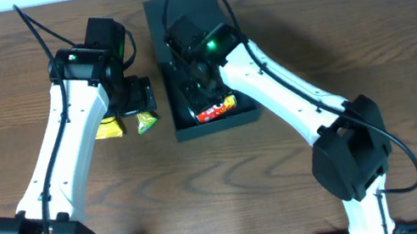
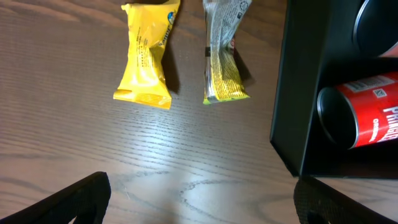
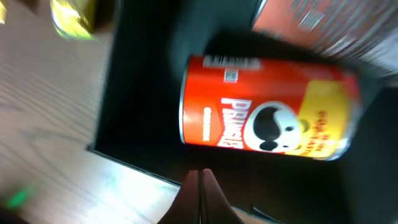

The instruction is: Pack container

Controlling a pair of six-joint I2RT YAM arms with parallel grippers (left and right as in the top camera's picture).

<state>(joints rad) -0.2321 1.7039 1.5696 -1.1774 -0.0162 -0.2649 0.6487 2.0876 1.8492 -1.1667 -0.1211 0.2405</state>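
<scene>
On the wooden counter (image 1: 361, 4), as the overhead view has it, the container (image 1: 162, 73) sits at the far middle with its top open, a dark square box with both arms bent toward it. A red snack can (image 1: 216, 111) lies on its side at the box's near end. The right pincer (image 1: 198, 84) hovers above the box, its tips on the near side of the can. The left pincer (image 1: 137, 99) hangs outside the box's left wall, above two snack packets that lie side by side on the wood: a yellow packet (image 1: 109, 128) and, nearer the box, a green-yellow packet (image 1: 147, 122). From the left wrist, the two packets lie apart from each other and lengthwise. The container's dark wall stands to their right and the can's silver end shows just inside its corner. Two dark fingers (image 2: 74, 199) stand spread wide at the lower corners of this view, with nothing between them but bare wood. From the right wrist, blurred, the can fills the middle, printed side up, resting on the box's black floor. The right pincer's tips are pressed together into one point just below the can, holding nothing. A reddish, blurred thing lies beyond the can, too smeared to identify.
</scene>
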